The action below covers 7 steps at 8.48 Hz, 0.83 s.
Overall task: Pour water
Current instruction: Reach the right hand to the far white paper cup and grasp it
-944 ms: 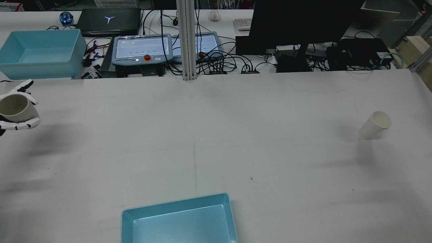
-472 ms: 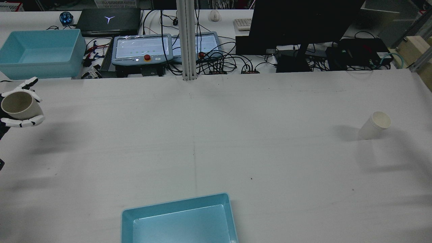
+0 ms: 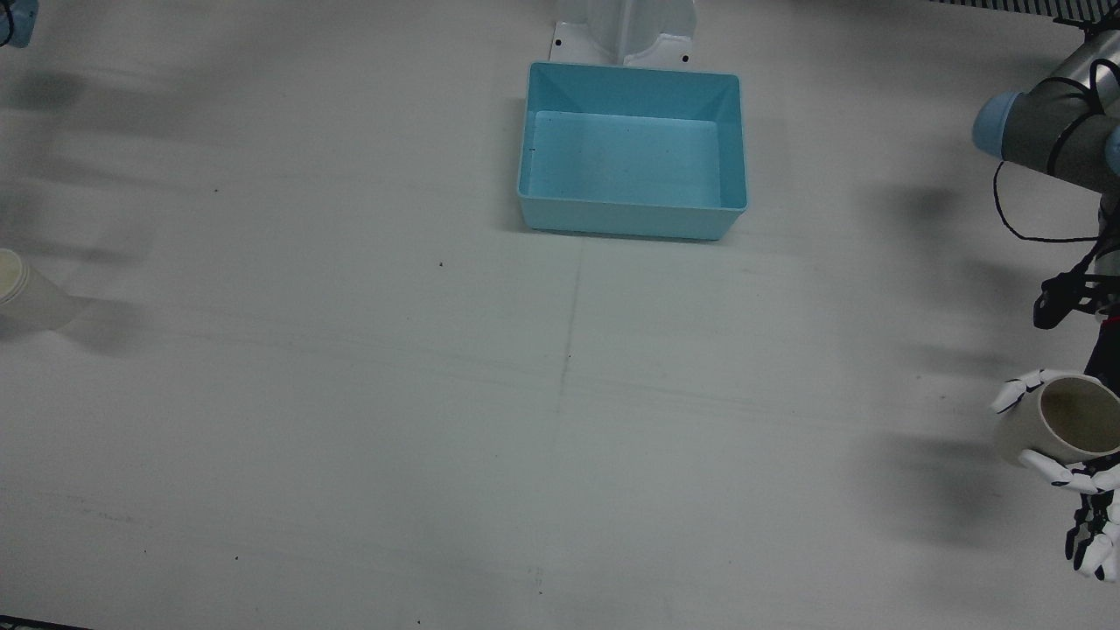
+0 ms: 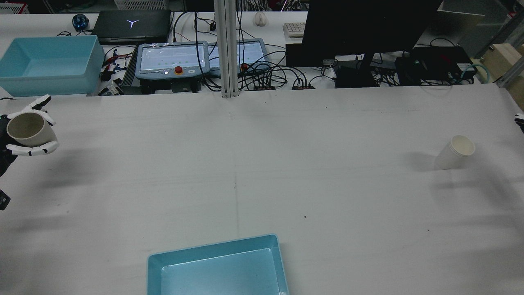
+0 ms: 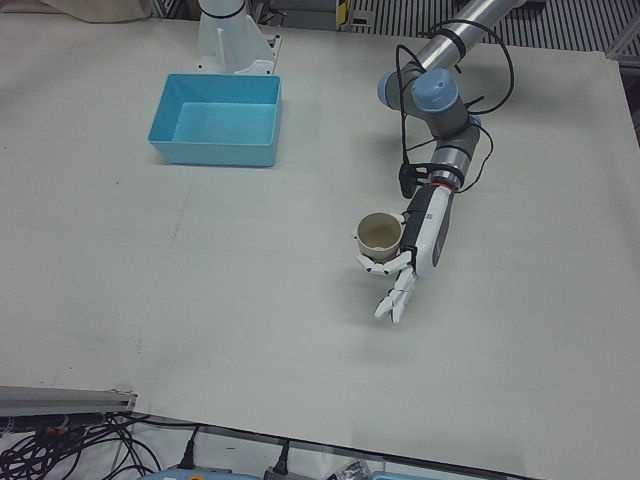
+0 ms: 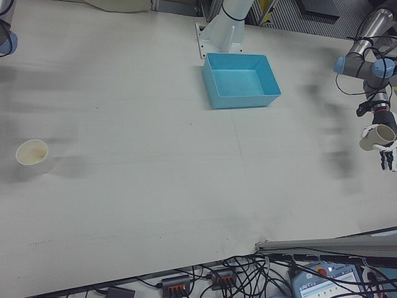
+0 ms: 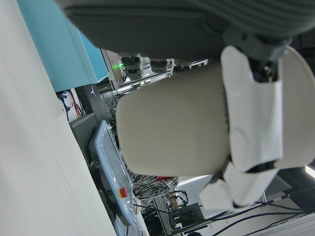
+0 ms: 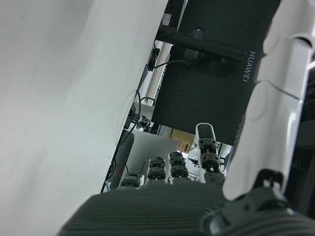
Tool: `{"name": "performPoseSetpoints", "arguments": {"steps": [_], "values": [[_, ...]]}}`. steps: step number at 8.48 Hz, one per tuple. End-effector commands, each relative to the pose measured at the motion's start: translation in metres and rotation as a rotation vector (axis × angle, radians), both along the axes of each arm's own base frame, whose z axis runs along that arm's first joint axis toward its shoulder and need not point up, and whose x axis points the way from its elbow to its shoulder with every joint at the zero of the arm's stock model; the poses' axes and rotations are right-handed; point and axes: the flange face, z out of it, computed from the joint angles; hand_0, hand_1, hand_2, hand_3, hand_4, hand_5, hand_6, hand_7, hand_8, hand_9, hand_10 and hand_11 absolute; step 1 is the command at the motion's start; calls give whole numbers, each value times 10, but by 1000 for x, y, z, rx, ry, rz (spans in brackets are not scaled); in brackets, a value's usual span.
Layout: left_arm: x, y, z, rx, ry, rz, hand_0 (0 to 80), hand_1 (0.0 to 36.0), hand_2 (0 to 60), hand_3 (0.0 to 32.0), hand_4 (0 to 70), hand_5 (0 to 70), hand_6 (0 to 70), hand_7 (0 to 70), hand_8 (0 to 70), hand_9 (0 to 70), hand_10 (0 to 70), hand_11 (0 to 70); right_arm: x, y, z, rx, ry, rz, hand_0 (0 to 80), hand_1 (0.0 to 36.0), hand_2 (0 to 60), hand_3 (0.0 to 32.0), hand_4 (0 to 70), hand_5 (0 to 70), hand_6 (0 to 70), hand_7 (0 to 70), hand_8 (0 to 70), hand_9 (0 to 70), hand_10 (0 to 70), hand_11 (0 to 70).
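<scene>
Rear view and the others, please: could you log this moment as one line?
left hand: shut on beige cup, lifted | right hand: open, holding nothing | white cup: standing untouched | blue tray: empty

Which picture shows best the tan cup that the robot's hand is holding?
The left-front view: the tan cup shows whole, open mouth and all, in the left hand. Front and rear views catch it at their edges, the right-front view shows it tiny, and the left hand view shows only its side.
</scene>
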Motion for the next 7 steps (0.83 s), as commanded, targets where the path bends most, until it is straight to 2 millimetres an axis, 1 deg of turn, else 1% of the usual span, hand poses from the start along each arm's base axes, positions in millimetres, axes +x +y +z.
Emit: {"name": "performPoseSetpoints", "arguments": {"steps": [1,2,3,4,5,6,7], "values": [[7,-1,-3,6,8,8,576,360,600,0,546,700,94,104,45,20,49,93,-35,-40,-19,15,124,-58,553,158,0,0,240,203,64,123,72,73,19,42],[7,-1,-3,9,11,8,575,360,600,0,544,700,93,104,45,19,48,92,-43,-49,-25,33,159,-67,546,151,0,0,218,196,59,120,71,72,18,41],[7,-2,-3,10,12,8,575,360,600,0,544,700,93,104,44,19,48,92,-46,-59,-31,33,197,-69,545,151,0,0,229,201,64,124,71,73,19,42],[6,-2,-3,9,18,7,575,360,600,0,545,700,94,104,44,19,49,93,-52,-62,-33,39,219,-78,545,151,0,0,226,199,64,125,71,73,19,42],[6,0,0,-1,40,14,576,360,600,0,546,700,94,104,44,19,49,93,-63,-62,-32,44,236,-100,541,151,0,0,195,188,53,116,68,71,17,40],[5,0,0,-1,41,13,577,360,600,0,546,700,93,103,44,18,49,93,-81,-72,-39,65,254,-128,543,152,0,0,182,184,52,117,68,70,17,41],[5,1,1,-1,41,15,574,360,600,0,537,700,91,101,43,18,49,93,-95,-74,-41,77,275,-152,550,157,0,0,196,189,57,123,70,73,18,42]]}}
